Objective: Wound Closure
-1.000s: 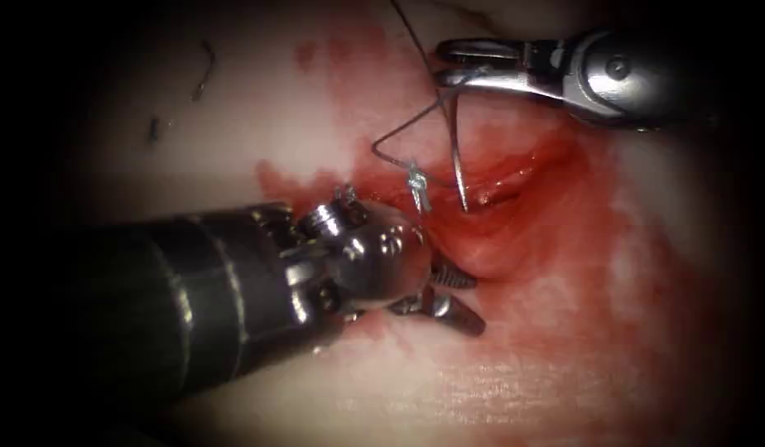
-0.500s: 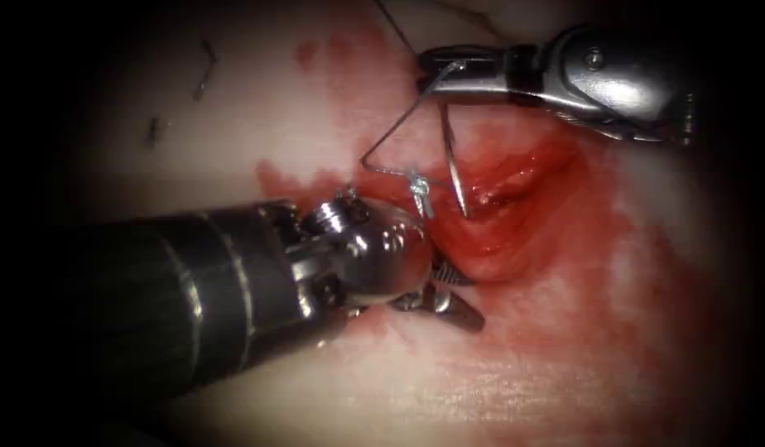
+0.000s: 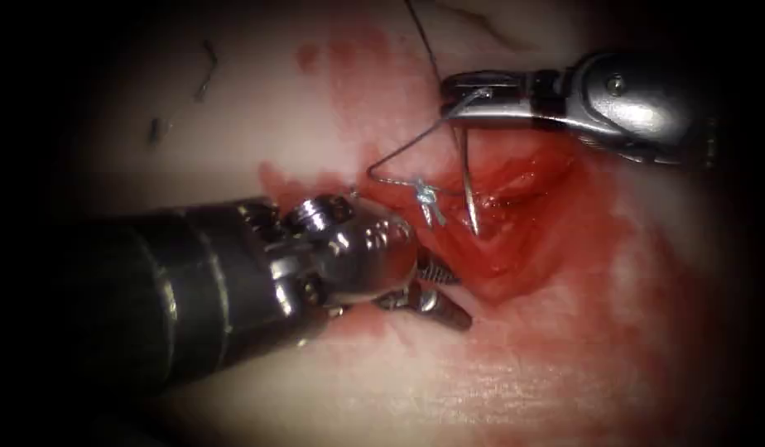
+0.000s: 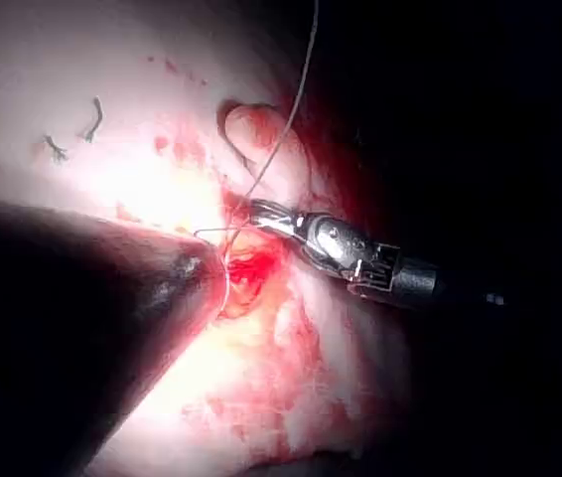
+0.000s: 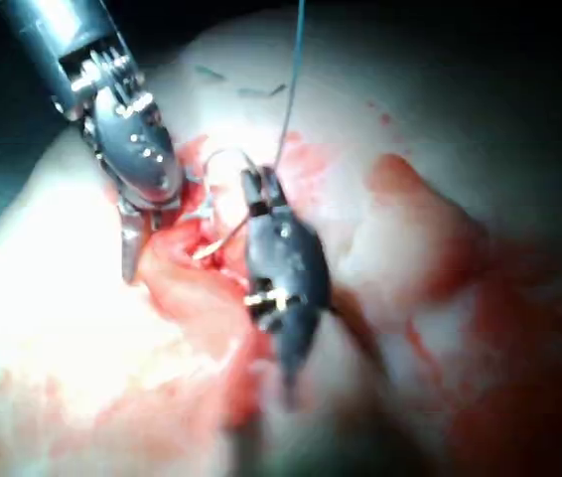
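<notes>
My right tool (image 3: 449,95) comes in over the upper end of the cut (image 3: 498,248). Its jaws are shut on the curved needle (image 3: 468,186) near its thread end. The needle hangs down from the jaws, and its point rests inside the cut; I cannot tell whether it pierces the tissue. The thread (image 3: 399,153) runs from the jaws down-left, then turns back to a knot (image 3: 425,197) at the cut's left edge. My left tool (image 3: 464,302) lies on the left lip of the cut, jaws open and holding nothing. From the right wrist, the jaws (image 5: 259,189) grip the needle (image 5: 216,243).
Red fluid (image 3: 581,232) stains the tissue around the cut. Cut ends of thread (image 3: 204,70) lie on the pale tissue at the far left. A strand of thread (image 3: 420,33) leads up out of the picture. The left tool's thick shaft (image 3: 167,290) covers the lower left.
The right tool swung left, then came back right and lower, carrying the needle's point further down into the cut. The left tool drew slightly left.
</notes>
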`<state>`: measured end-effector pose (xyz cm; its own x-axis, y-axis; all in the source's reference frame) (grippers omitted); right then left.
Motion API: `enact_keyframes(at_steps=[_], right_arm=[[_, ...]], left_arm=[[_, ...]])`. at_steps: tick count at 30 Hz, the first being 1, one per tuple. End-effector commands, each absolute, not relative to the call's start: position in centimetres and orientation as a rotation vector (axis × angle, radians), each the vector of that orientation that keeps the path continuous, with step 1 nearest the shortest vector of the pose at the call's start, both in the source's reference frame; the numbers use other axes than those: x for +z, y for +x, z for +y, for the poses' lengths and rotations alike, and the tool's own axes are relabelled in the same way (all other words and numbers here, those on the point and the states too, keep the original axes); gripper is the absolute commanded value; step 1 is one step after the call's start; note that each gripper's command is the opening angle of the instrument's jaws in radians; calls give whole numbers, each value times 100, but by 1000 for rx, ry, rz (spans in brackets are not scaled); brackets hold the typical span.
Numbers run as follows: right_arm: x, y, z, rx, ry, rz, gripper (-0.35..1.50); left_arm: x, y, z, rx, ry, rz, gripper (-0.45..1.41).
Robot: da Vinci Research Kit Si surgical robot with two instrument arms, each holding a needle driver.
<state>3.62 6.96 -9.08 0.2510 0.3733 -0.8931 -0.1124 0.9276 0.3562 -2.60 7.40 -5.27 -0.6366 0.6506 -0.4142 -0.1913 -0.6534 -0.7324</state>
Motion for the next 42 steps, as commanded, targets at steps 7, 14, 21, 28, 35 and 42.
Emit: enact_keyframes(at_steps=[7, 14, 21, 28, 35, 42], right_arm=[[-902, 372, 694, 346, 313, 1246, -35], [-898, 373, 681, 339, 378, 1216, -35], [-898, 370, 680, 391, 422, 1199, -35], [-898, 369, 679, 521, 562, 1136, -35], [-900, 369, 671, 578, 667, 1079, -35], [-901, 357, 669, 732, 811, 1007, -35]], left_arm=[[-522, -265, 747, 2293, -943, -905, 45], [-520, -260, 750, 2287, -937, -904, 44], [-520, -258, 750, 2289, -937, -902, 44], [-520, -258, 750, 2289, -937, -902, 44], [-520, -257, 749, 2290, -937, -902, 44], [-518, -256, 749, 2292, -938, -902, 44]])
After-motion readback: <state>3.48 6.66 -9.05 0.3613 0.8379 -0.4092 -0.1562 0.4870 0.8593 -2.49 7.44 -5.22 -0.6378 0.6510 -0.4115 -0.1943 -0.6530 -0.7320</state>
